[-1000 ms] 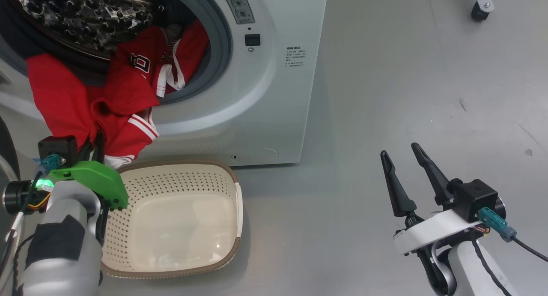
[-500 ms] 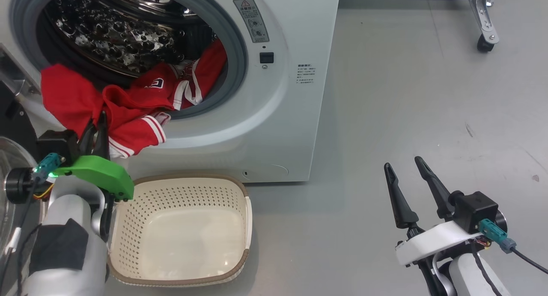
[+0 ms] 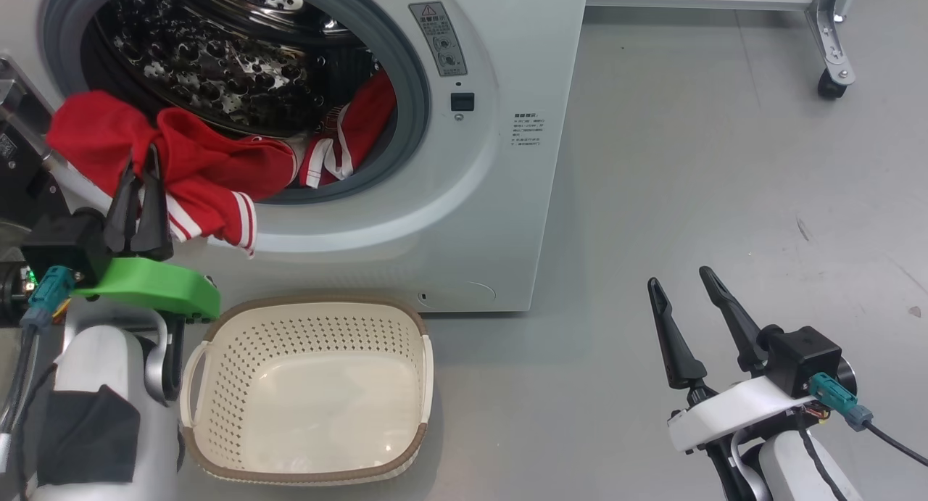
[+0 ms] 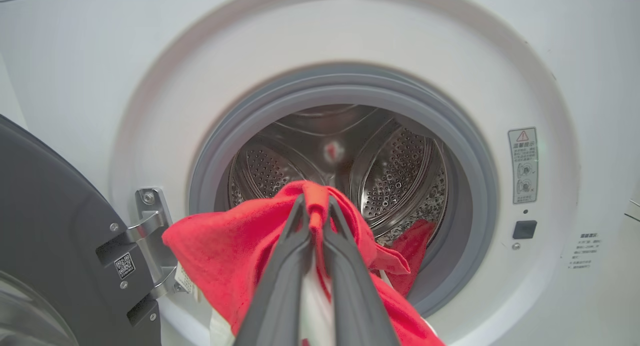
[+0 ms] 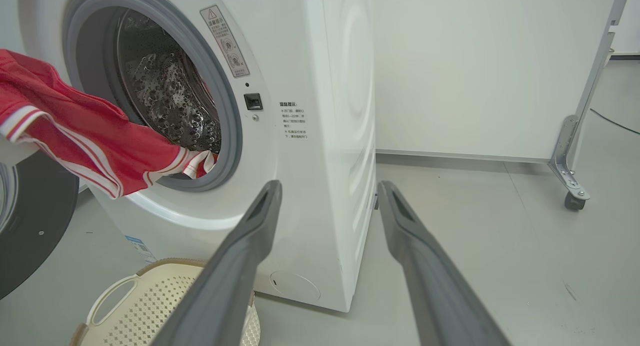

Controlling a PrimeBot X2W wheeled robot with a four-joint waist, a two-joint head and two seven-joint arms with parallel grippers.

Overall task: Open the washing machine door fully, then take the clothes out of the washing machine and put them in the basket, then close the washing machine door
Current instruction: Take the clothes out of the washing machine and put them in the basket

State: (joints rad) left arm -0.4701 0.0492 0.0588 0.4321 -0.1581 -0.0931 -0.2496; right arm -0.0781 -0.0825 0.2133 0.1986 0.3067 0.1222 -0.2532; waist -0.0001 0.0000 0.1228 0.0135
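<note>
The washing machine stands with its door swung open to the left, the steel drum exposed. Red clothes with white stripes hang out over the grey rubber ring. My left gripper is shut on a fold of this red fabric, in front of the opening's left side. Another red piece lies inside the drum at the right. The cream basket sits on the floor below the opening, nothing in it. My right gripper hangs open over the floor at the right, holding nothing.
A metal frame leg with a black castor stands at the far right by a white wall panel. Grey floor stretches to the right of the machine. The door's hinge bracket sits left of the opening.
The camera has shifted. My left gripper has drawn the red garment up, further out of the drum. The right gripper has stayed open in place.
</note>
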